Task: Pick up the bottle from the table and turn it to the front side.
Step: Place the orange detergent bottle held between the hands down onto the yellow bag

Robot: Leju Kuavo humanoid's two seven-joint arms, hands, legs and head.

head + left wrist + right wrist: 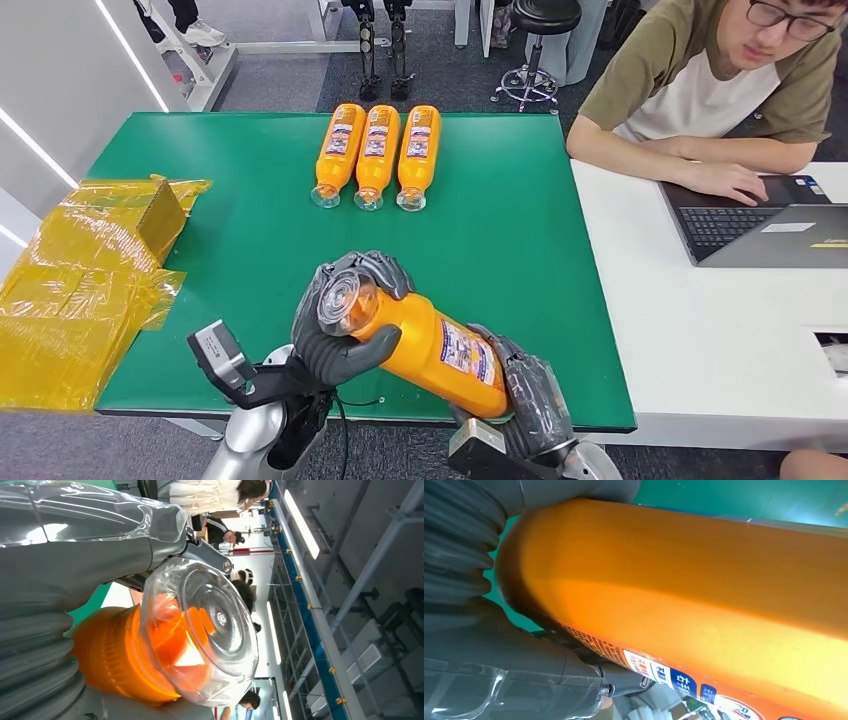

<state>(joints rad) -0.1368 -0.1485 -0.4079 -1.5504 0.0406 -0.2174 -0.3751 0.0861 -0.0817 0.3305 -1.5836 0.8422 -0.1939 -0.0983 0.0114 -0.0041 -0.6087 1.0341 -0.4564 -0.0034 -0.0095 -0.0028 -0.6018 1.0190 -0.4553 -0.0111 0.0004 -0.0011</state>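
Green table (500, 230) holds three bottles (376, 155) at twelve o'clock, while both hands, left hand (345, 325) and right hand (525, 395), clasp an orange bottle (430, 350), its clear cap (210, 630) close in the left wrist view.

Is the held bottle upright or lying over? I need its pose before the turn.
Tilted, cap end up. The bottle slants steeply above the table, its clear cap end in the left hand, its base in the right hand.

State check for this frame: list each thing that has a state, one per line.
held bottle: off the table, tilted, clear cap on
left hand: grips the cap end
right hand: holds the base end
three bottles: lying side by side, capped
laptop: open, person's hand on it
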